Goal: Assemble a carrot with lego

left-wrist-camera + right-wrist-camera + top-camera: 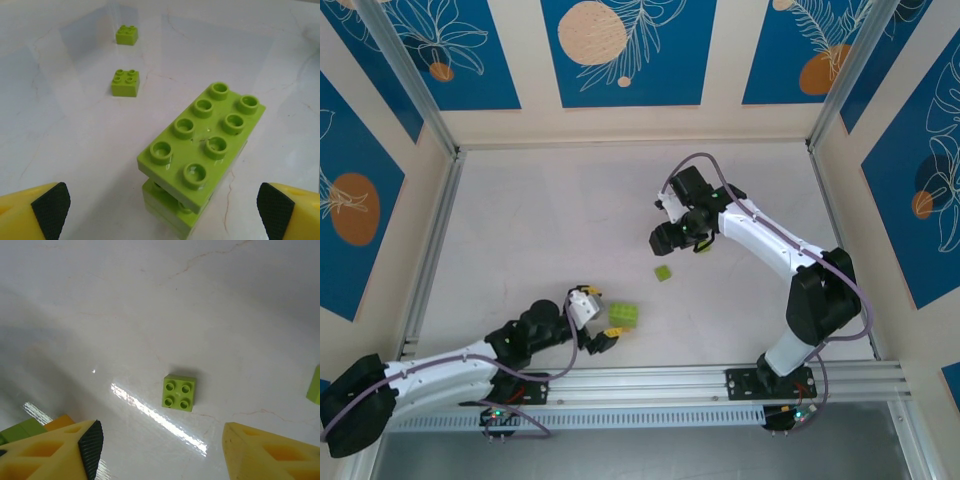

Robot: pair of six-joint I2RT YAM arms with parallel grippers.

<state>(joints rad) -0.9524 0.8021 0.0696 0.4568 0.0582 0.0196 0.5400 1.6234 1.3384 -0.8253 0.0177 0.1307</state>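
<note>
Hovering splayed wide and empty, left gripper (pixel 597 320) by stacked green bricks (pixel 623 317), right gripper (pixel 160 437) likewise spread near square brick (pixel 179 393)

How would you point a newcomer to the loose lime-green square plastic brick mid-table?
Start at the pale table and find the right gripper, over mid-table. Just nearside of it lies the small lime-green square plastic brick, flat and touching nothing. It is one layer with four studs, unlike the stacked eight-stud lime-green rectangular bricks at the left gripper.
</note>
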